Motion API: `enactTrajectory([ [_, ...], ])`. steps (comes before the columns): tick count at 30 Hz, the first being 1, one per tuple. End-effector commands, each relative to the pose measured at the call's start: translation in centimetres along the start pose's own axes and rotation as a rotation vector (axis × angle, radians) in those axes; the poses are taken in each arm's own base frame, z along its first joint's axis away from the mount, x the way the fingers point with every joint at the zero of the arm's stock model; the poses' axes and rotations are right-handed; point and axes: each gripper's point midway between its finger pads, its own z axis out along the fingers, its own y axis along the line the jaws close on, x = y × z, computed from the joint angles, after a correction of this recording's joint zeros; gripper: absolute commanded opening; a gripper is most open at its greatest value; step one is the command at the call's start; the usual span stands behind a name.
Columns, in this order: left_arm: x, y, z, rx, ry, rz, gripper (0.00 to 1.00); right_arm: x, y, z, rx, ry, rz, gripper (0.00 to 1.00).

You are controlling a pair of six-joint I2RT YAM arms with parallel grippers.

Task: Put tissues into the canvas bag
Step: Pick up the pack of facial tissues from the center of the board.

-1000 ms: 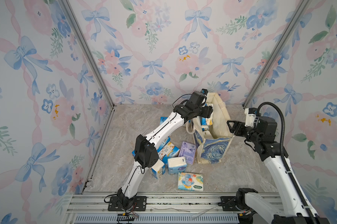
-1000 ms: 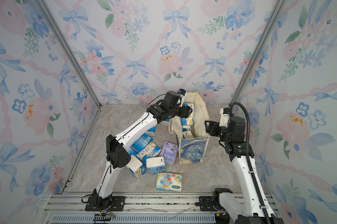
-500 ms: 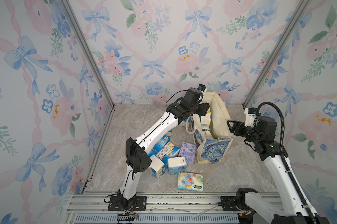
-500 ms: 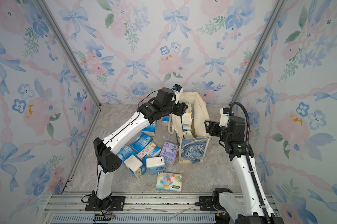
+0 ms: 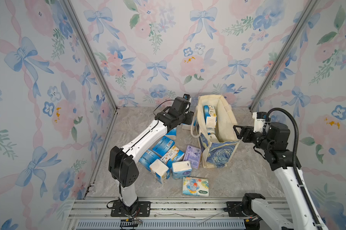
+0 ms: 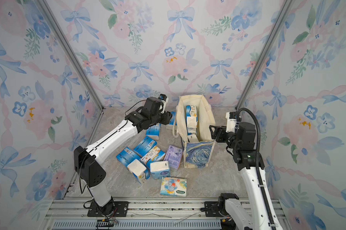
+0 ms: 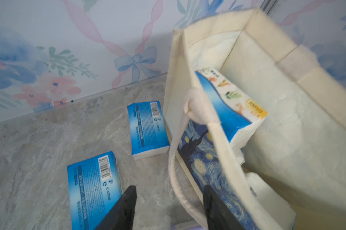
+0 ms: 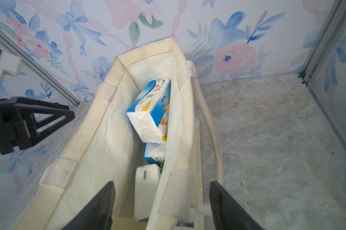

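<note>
The left arm reaches far forward, elbow low, the left hand [image 7: 169,189] half spread. The right arm stands bent, right hand [image 8: 161,184] gaping wide.

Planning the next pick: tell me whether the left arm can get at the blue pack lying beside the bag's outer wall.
Probably yes. The left gripper hangs open short of that blue pack, bare floor between; only the canvas bag's rope handle hangs close.
</note>
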Motion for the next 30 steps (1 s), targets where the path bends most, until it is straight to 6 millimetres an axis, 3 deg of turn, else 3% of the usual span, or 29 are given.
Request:
enactTrajectory([
  [1,-0.6,1.3,-3.3,0.016,-0.083,-0.056,0.59,-1.2,2.9,-2.1,-0.111,-0.060,-0.091,0.75],
  [7,2.9,3.8,-4.5,-0.005,-0.125,-0.101,0.63,-0.9,9.2,-3.8,-0.363,-0.085,-0.234,0.74],
  [14,2.4,7.0,-7.7,-0.075,-0.257,-0.179,0.68,2.5,16.4,-5.5,-0.612,0.046,-0.411,0.79],
  [17,2.2,8.2,-9.0,-0.091,-0.314,-0.214,0.73,5.3,19.2,-6.1,-0.718,0.135,-0.484,0.80],
  [20,2.5,9.0,-9.0,-0.093,-0.313,-0.233,0.74,9.3,21.4,-6.1,-0.793,0.254,-0.587,0.83],
  [25,2.8,9.3,-8.3,-0.090,-0.290,-0.245,0.74,15.2,22.8,-4.1,-0.777,0.424,-0.757,0.84],
  [30,2.4,9.2,-7.9,-0.078,-0.285,-0.241,0.74,19.3,23.2,-1.6,-0.707,0.518,-0.927,0.86],
])
